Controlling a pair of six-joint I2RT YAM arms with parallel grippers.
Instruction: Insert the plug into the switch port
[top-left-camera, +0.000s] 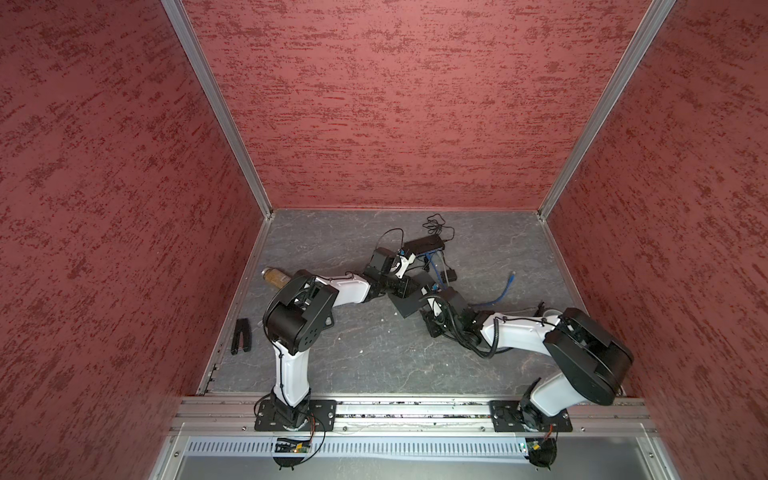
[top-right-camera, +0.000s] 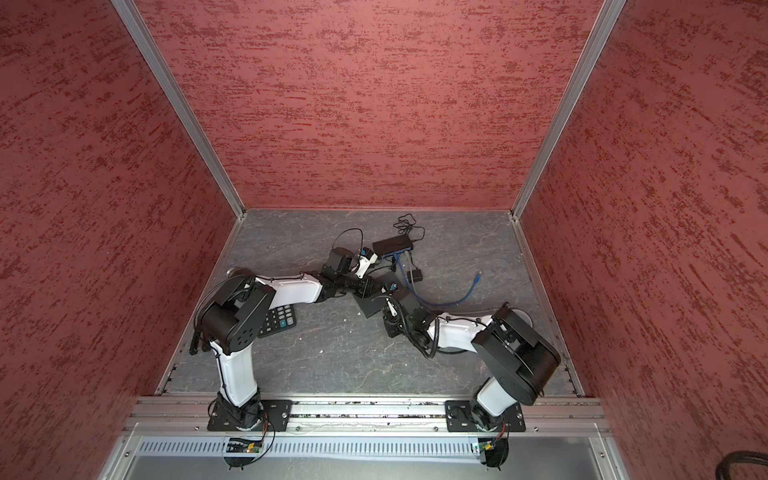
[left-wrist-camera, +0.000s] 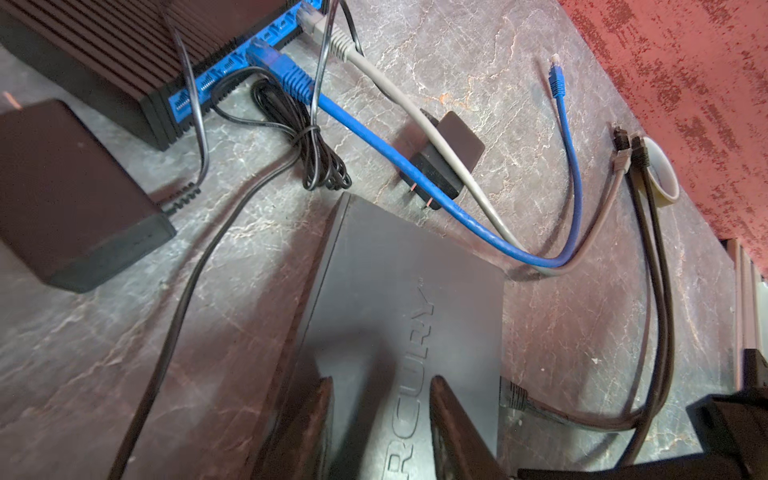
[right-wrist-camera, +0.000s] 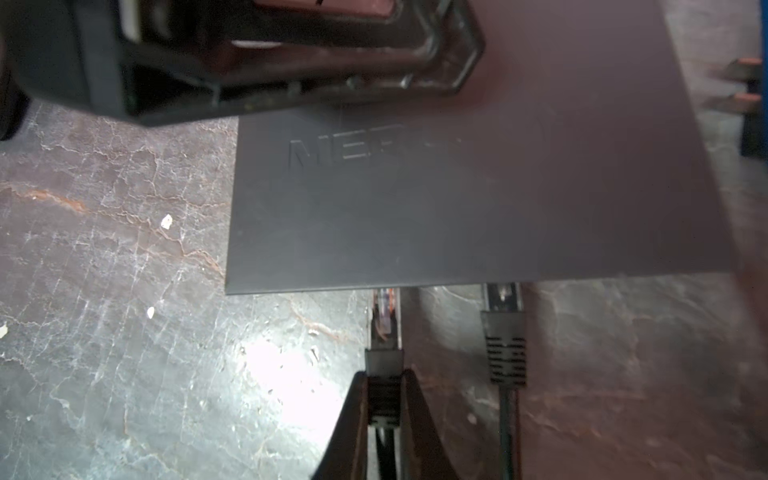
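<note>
The switch (right-wrist-camera: 457, 199) is a flat dark grey box embossed "MERCURY", lying on the stone floor mid-scene in both top views (top-left-camera: 405, 307) (top-right-camera: 371, 306). My right gripper (right-wrist-camera: 384, 374) is shut on the black boot of the plug (right-wrist-camera: 384, 359). The plug's clear tip (right-wrist-camera: 384, 311) touches the switch's near edge, its very end hidden under that edge. My left gripper (left-wrist-camera: 380, 380) stands open over the switch's top (left-wrist-camera: 399, 270), with the lettering showing between its fingers. Its body (right-wrist-camera: 291, 54) hides the switch's upper left part in the right wrist view.
A second black plug (right-wrist-camera: 503, 332) sits in a neighbouring port. Behind lie a ribbed black switch with blue ports (left-wrist-camera: 104, 50) carrying a blue and a grey cable, a power adapter (left-wrist-camera: 449, 158), a black brick (left-wrist-camera: 62, 187), a loose blue plug (left-wrist-camera: 557, 79) and a tape roll (left-wrist-camera: 660, 174).
</note>
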